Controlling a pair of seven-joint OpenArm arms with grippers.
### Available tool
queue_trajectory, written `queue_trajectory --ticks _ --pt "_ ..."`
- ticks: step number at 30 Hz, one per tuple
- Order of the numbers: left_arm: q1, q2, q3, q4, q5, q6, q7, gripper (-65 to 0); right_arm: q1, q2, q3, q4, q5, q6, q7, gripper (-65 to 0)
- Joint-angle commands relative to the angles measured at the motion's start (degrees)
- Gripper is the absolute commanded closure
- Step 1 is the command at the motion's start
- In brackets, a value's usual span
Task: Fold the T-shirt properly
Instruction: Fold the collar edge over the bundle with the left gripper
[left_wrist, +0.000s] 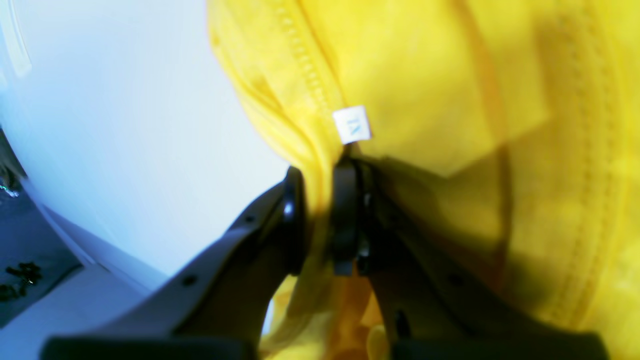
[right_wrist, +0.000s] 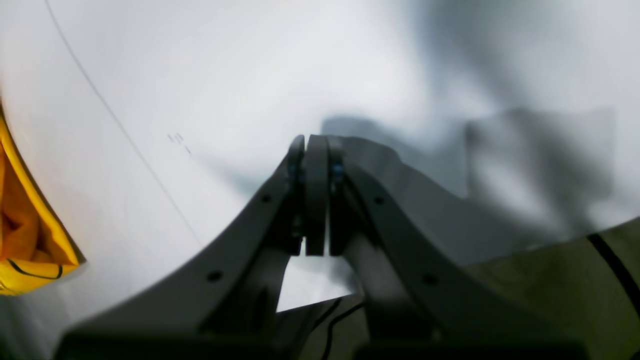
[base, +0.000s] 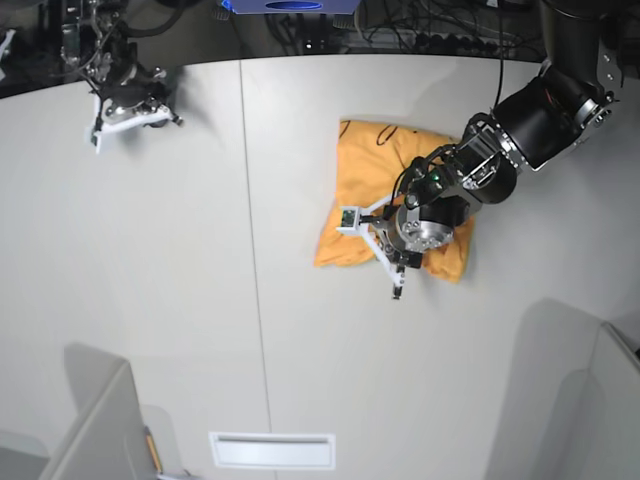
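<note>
The T-shirt (base: 380, 185) is a folded yellow-orange bundle lying right of the table's middle in the base view. In the left wrist view the T-shirt (left_wrist: 450, 100) fills the right side, with a small white label (left_wrist: 351, 124) at a stitched hem. My left gripper (left_wrist: 320, 200) is shut on a bunched fold of fabric just below that label. In the base view the left gripper (base: 397, 272) sits at the bundle's near edge. My right gripper (right_wrist: 315, 200) is shut and empty over bare table, with a corner of the T-shirt (right_wrist: 25, 240) at the left edge. In the base view the right gripper (base: 122, 115) stays at the far left corner.
The white table (base: 150, 280) has a seam line (base: 252, 260) running front to back left of the cloth. A slot (base: 272, 450) lies near the front edge. Grey panels (base: 90, 420) stand at the front corners. Cables and equipment (base: 420, 30) crowd the back edge.
</note>
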Motion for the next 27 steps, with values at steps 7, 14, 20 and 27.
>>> queue_trajectory --ticks 7,14,20,27 --pt "-0.77 3.56 0.32 -6.24 -4.12 -2.24 -2.31 0.0 0.23 -0.73 0.0 0.92 0.48 0.43 0.65 0.0" --pt "-0.77 11.04 -11.28 -21.27 -4.03 -2.24 -2.31 0.0 0.84 -0.73 0.0 0.83 0.48 0.43 0.65 0.0" --pt "-0.77 11.12 -11.11 -22.77 -4.03 -2.24 -0.73 0.0 1.46 -0.73 -0.09 0.83 0.48 0.43 0.47 0.0" --pt "-0.68 11.12 -11.11 -19.43 -4.03 -2.24 2.17 0.0 1.72 -0.73 -0.09 0.83 0.48 0.43 0.56 0.0"
